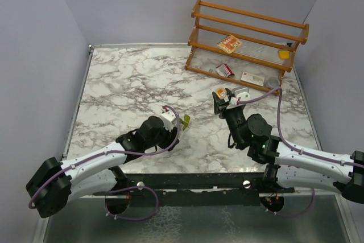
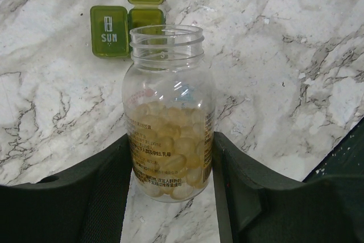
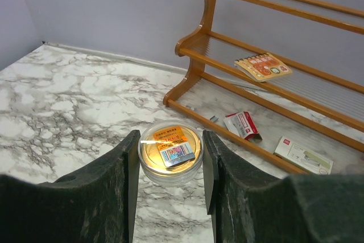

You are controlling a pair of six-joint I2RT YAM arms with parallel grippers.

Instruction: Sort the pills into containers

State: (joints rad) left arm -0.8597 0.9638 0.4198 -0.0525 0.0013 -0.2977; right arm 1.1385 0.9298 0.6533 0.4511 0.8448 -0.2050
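My left gripper (image 2: 172, 160) is shut on a small clear bottle (image 2: 168, 101), one finger on each side of its lower half. The bottle's mouth is uncapped and points away from the wrist. Pale yellow pills (image 2: 173, 143) fill its lower part. Just past the mouth lies the olive-green pill box (image 2: 111, 31), the containers, with lids flipped open; one lid reads SUN. In the top view this box (image 1: 186, 121) sits right at the left gripper (image 1: 175, 122). My right gripper (image 3: 170, 160) is shut on the bottle's round cap (image 3: 169, 147), which has a gold top with a sticker.
A wooden rack (image 1: 250, 32) stands at the back right, holding an orange booklet (image 1: 229, 44) and a flat yellow block (image 1: 283, 54). Red-and-white cartons (image 1: 224, 70) lie on its lowest level. Grey walls close in the marble table (image 1: 125, 83) on three sides.
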